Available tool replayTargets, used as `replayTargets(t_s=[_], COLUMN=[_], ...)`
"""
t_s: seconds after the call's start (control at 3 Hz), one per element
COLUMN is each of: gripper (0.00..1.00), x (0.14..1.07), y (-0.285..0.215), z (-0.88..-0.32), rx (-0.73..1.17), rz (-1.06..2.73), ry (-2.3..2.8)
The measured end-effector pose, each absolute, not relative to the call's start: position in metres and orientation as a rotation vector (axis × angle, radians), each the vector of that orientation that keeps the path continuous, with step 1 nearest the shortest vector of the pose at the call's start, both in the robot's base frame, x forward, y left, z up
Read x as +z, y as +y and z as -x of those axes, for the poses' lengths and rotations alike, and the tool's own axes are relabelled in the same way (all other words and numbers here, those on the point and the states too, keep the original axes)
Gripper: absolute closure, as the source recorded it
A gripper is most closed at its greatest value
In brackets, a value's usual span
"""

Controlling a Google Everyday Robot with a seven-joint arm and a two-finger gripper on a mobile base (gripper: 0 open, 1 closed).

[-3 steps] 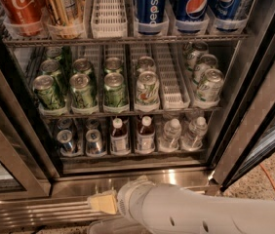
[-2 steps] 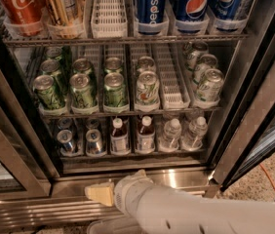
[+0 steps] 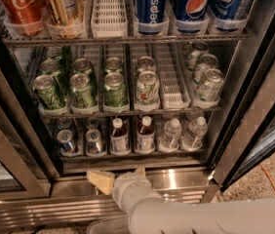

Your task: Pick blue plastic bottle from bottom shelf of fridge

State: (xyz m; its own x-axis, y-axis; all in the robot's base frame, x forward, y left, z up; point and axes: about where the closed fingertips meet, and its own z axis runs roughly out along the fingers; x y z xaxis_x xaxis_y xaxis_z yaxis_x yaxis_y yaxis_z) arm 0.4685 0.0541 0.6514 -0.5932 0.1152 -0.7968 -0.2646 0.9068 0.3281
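Observation:
Two small bottles with white caps, reddish-brown necks and pale bluish labels stand side by side in the middle of the bottom shelf (image 3: 127,156) of the fridge (image 3: 15,130): the left blue plastic bottle (image 3: 119,137) and its twin (image 3: 145,135). My gripper (image 3: 120,176) is below them, in front of the steel sill under the shelf lip. Its cream fingers (image 3: 100,181) are spread open and hold nothing. The white arm comes in from the lower right.
Clear water bottles (image 3: 170,134) stand right of the two bottles, and silver cans (image 3: 95,141) to their left. Green cans (image 3: 114,88) fill the rack above, with Pepsi cans (image 3: 150,6) higher up. The open door frame (image 3: 254,106) slants on the right. The louvred grille (image 3: 54,209) is below.
My gripper has moved forward on the level, toward the sill just under the bottom shelf's lip. A second fingertip now shows. The bottles and cans have not moved.

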Motion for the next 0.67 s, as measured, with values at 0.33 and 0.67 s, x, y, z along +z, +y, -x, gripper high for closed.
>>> replayTargets(t_s=[0.33,0.67], gripper=[0.00,0.00], x=[0.651,0.688], y=[0.047,0.037], z=[-0.477,-0.489], rx=[0.473,0.396], rz=[0.007,-0.059], ry=[2.085,1.948])
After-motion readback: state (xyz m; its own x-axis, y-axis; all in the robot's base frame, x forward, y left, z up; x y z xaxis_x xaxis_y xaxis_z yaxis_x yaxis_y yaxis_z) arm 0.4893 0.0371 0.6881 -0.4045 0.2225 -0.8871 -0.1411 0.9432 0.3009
